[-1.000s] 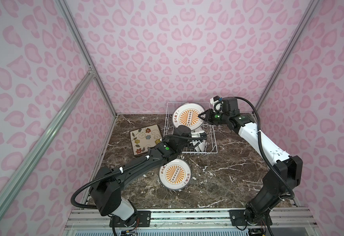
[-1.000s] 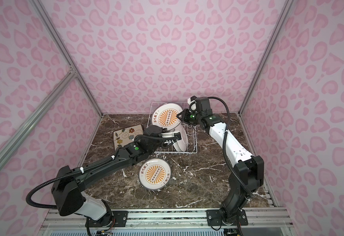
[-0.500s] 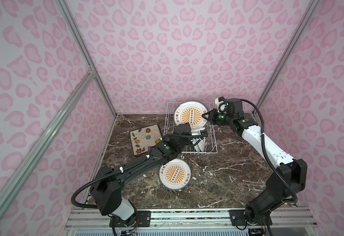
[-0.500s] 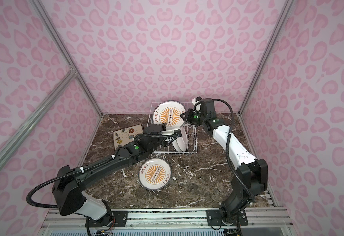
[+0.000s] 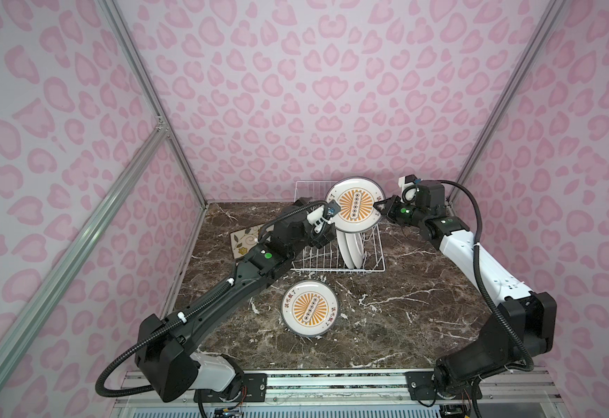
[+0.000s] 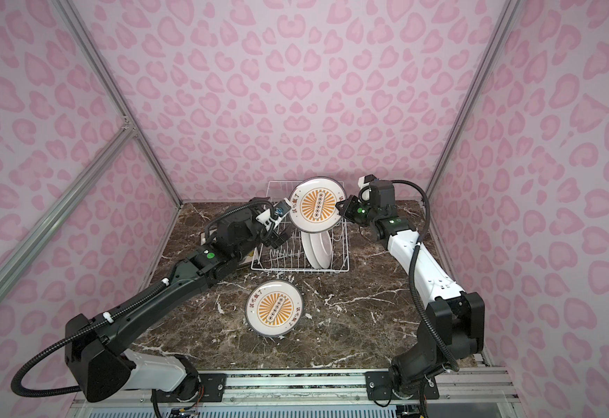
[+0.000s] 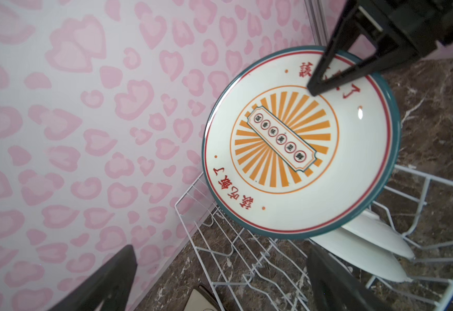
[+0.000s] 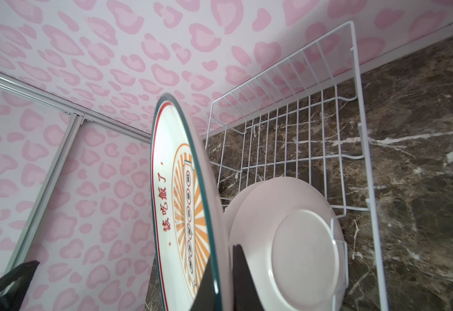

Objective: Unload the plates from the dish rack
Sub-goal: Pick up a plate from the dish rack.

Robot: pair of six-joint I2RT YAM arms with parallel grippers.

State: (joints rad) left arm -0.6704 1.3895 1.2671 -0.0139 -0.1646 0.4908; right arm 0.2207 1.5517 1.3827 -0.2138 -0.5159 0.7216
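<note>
Pinching plate point(image 5: 355, 207), right jaws, over rack point(image 5: 332, 269)

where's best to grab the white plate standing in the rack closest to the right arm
Probably its top rim, from straight above, pinching face and back. The plate stands on edge between the dish rack's tines, so wire fences its lower half and only the upper edge is free.

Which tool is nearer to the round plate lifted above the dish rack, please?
Right. The right tool grips the lifted plate by its rim; the left tool is open beside the opposite edge, not touching.
</note>
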